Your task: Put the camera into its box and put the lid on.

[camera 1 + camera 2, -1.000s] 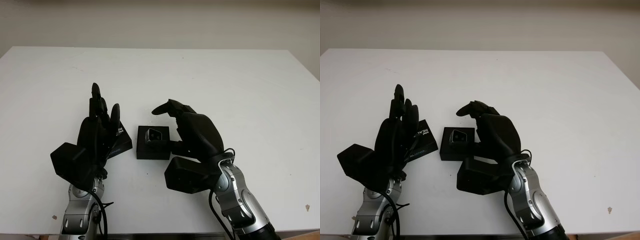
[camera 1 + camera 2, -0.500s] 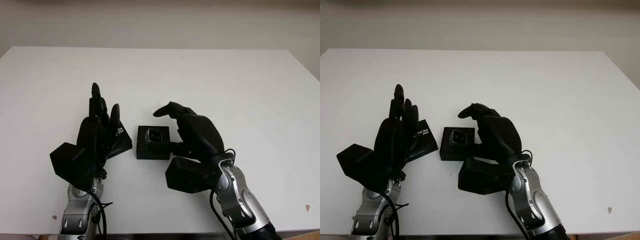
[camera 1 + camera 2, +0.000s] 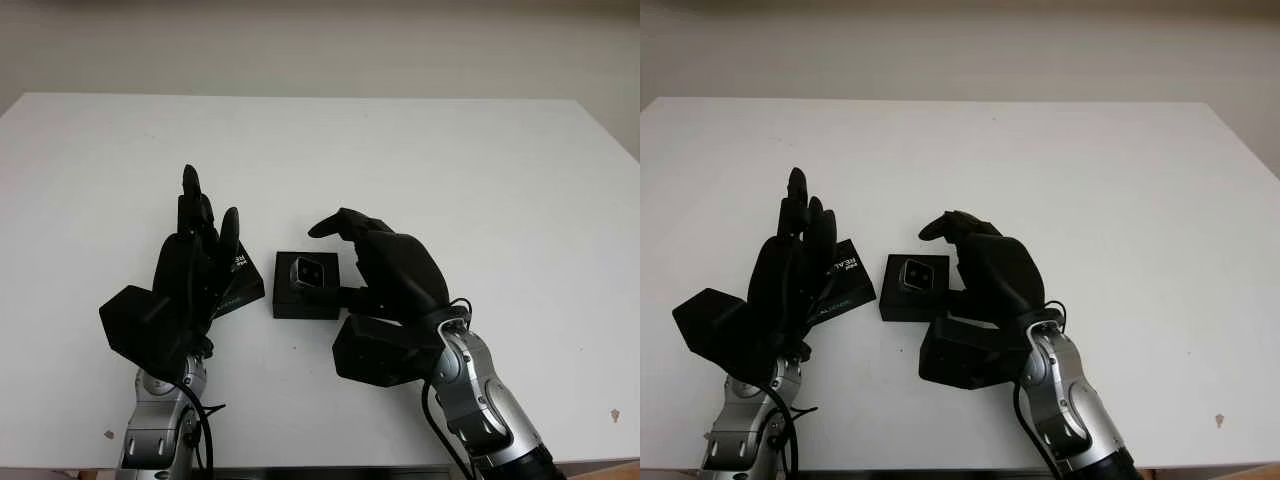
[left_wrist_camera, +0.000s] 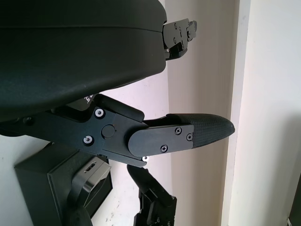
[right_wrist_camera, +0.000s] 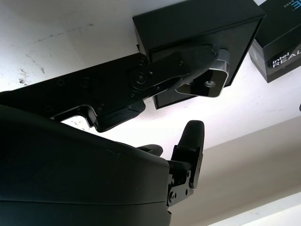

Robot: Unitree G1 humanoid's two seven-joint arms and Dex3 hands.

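Note:
A small silver camera (image 3: 306,271) sits in the open black box (image 3: 298,304) at the table's middle front. In the right wrist view the camera (image 5: 207,84) lies in the box (image 5: 188,23). My right hand (image 3: 335,260) is open just right of the box, its thumb reaching over the box to the camera and its other fingers arched above the table behind it. The black lid (image 3: 243,283) with white lettering lies tilted left of the box, partly hidden by my open left hand (image 3: 208,215), which stands over it.
The white table (image 3: 480,180) stretches wide to the back and both sides. Its front edge runs just below the two forearms. A small dark speck (image 3: 614,413) marks the front right corner.
My right hand has drawn back slightly toward the front edge, its arched fingers a bit lower. The left hand, lid, box and camera have stayed put.

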